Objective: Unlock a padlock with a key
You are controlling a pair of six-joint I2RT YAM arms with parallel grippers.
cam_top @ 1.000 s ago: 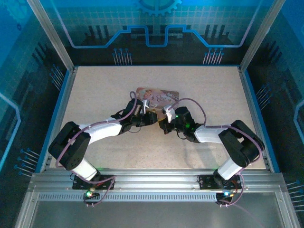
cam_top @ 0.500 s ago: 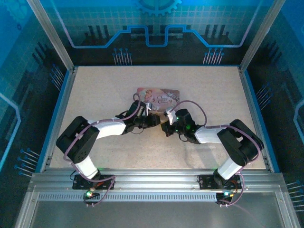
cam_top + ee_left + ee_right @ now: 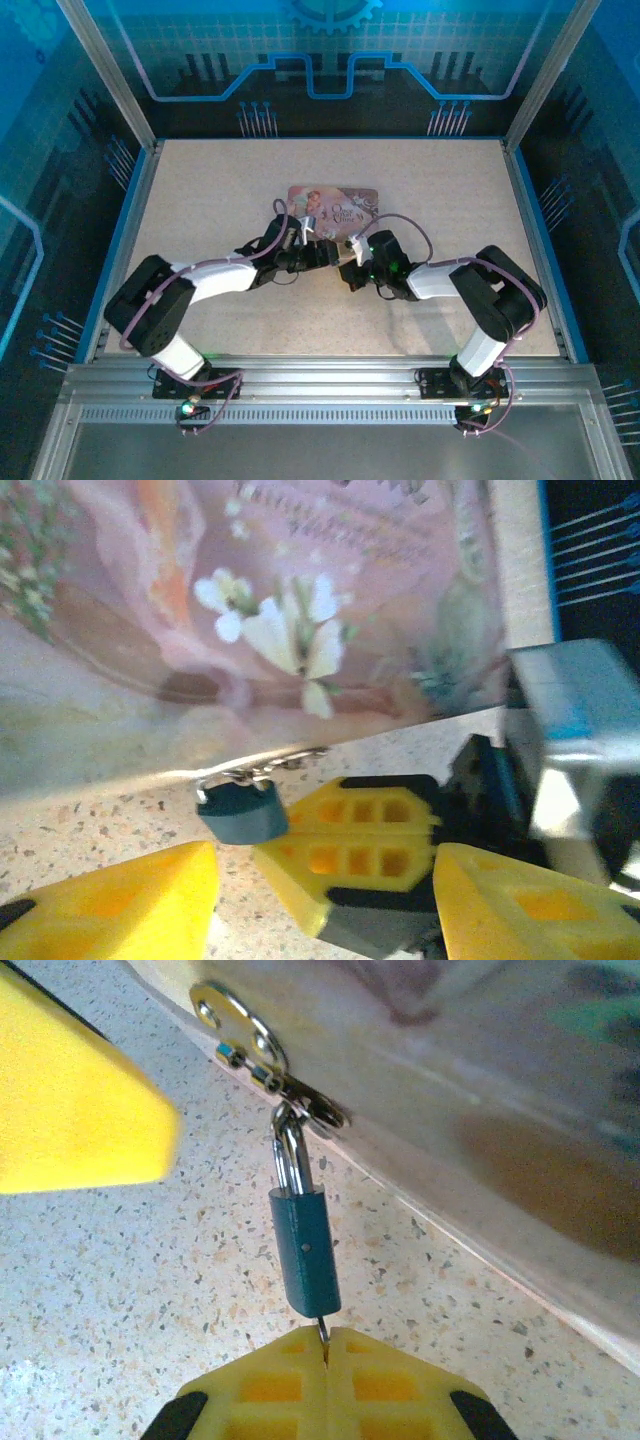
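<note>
The small dark teal padlock (image 3: 305, 1250) hangs by its silvery shackle (image 3: 290, 1155) from the hasp of the pink printed tin (image 3: 480, 1080) and lies on the table. The thin grey key (image 3: 322, 1332) sticks into the padlock's bottom end. My right gripper (image 3: 326, 1345) is shut on the key. In the left wrist view the padlock (image 3: 240, 812) lies against the tin's front edge, with the right gripper's yellow fingers (image 3: 350, 855) just beside it. My left gripper (image 3: 322, 880) is open, its jaws standing wide on either side of the padlock and those fingers, touching neither.
The tin (image 3: 333, 203) lies flat in the middle of the speckled table (image 3: 200, 190). Both arms meet at its front edge, left gripper (image 3: 318, 252) and right gripper (image 3: 348, 268) close together. Blue-lit walls and a metal frame (image 3: 140, 150) ring the table.
The left arm's elbow has swung out to the left, and its jaws have spread apart. The right arm has stayed almost still by the tin's front edge.
</note>
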